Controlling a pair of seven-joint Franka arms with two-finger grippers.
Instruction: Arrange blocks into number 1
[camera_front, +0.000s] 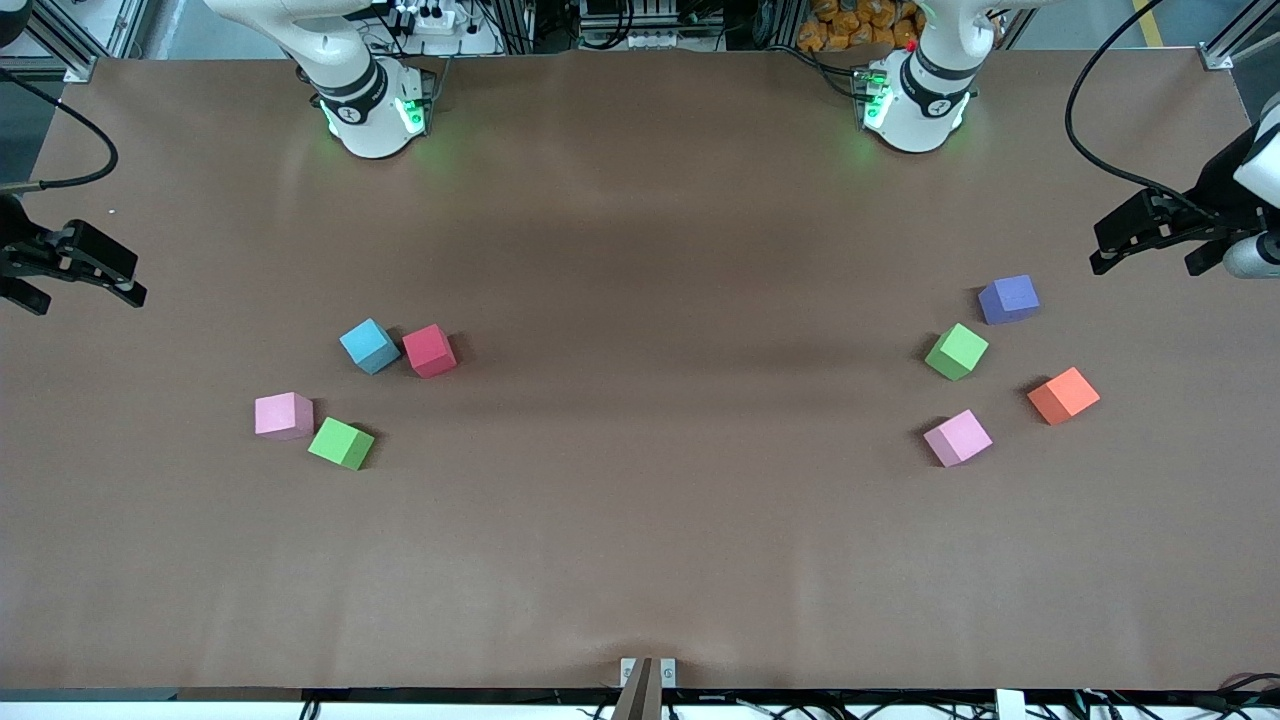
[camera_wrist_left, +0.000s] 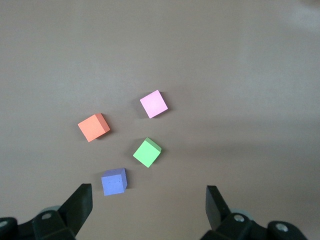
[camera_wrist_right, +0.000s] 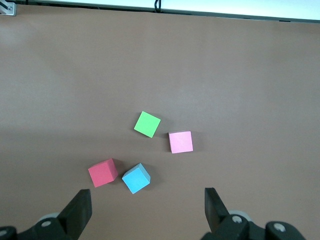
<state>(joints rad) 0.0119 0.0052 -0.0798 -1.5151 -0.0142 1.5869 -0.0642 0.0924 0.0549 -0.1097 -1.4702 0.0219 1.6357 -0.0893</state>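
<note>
Brown paper covers your tabletop (camera_front: 640, 560), and eight small matte foam cubes sit on it in two groups of four, none stacked. Toward the right arm's end you have a light blue cube (camera_front: 369, 346) close beside a red cube (camera_front: 430, 351), with a pink cube (camera_front: 283, 415) and a green cube (camera_front: 341, 444) nearer the front camera. Toward the left arm's end sit a purple cube (camera_front: 1008, 299), a second green cube (camera_front: 956, 351), an orange cube (camera_front: 1063, 395) and a second pink cube (camera_front: 957, 437), all apart. Your left gripper (camera_front: 1150, 232) and right gripper (camera_front: 85, 262) wait at the table's ends, fingers apart, holding nothing.
</note>
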